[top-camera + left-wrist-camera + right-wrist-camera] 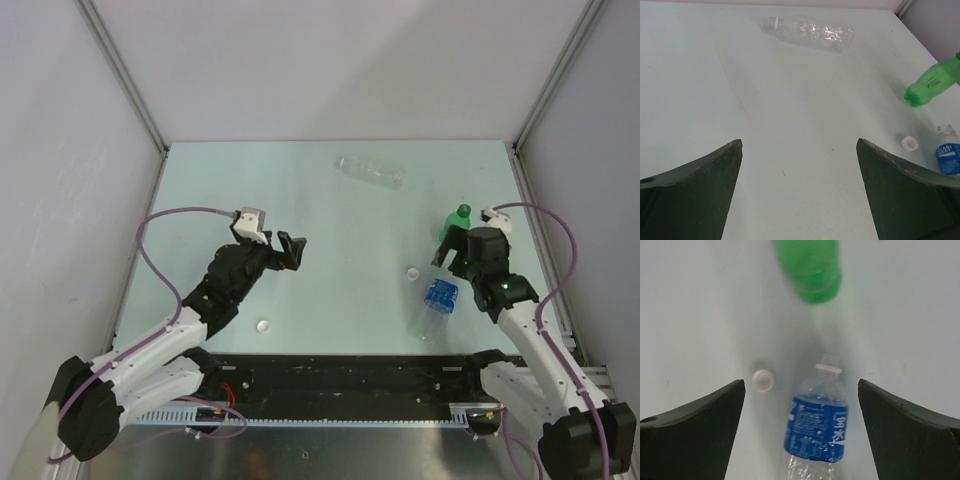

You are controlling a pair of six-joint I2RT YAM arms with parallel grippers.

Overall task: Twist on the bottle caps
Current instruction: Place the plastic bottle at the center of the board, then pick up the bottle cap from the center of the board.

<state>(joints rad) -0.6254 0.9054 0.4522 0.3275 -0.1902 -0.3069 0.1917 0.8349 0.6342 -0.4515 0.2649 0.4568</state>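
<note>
One blue-label bottle (815,425) and white cap (762,380) below spread right gripper (800,385), left gripper (800,145) spread

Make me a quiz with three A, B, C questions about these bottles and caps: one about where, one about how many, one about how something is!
1. Where is the clear bottle with no label?
A. far end of the table
B. near edge
C. dead centre

2. How many white caps are in sight?
A. one
B. two
C. four

3. How is the blue-label bottle?
A. standing, capped
B. lying, cap off
C. standing, cap off

Answers:
1 A: the top view shows it lying at the far end.
2 B: one sits beside the blue-label bottle, another alone further left.
3 B: it lies flat with a bare neck.
</note>
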